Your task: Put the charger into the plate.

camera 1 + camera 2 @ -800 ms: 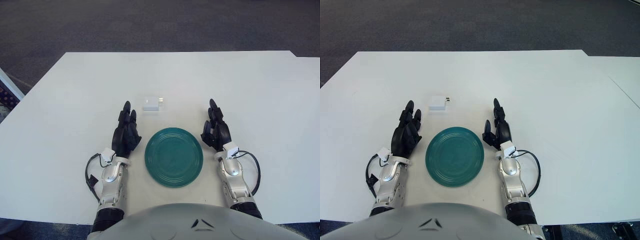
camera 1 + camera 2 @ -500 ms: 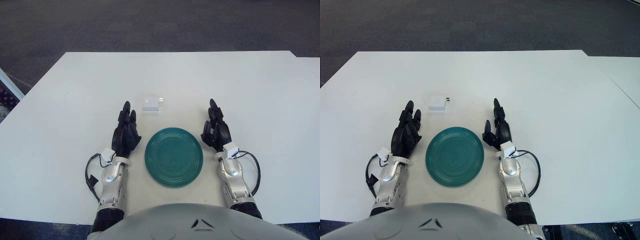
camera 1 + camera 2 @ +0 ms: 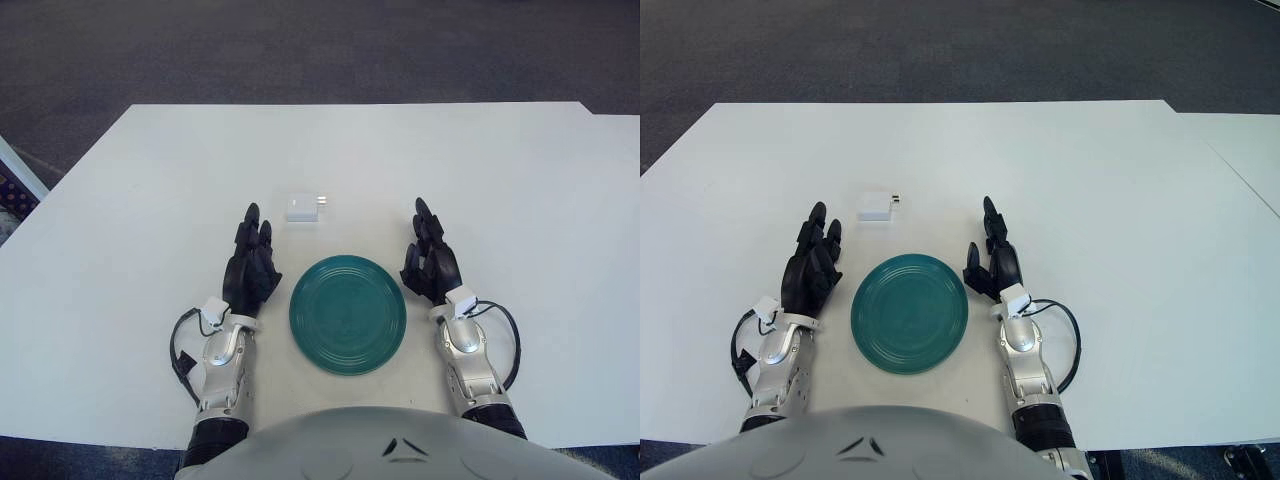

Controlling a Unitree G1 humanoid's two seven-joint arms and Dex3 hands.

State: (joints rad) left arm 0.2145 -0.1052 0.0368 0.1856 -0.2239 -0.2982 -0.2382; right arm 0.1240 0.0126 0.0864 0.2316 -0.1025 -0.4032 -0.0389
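Fingers of both hands were stretched out and held nothing: the left hand just left of the one green plate, the right hand just right of it. One white charger lay on the white counter beyond the plate, apart from it, with nothing between them.

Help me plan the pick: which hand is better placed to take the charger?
Probably the left hand: the charger lies just right of its fingertips, left of the plate centre. The right hand, also open, sits farther off across the plate.
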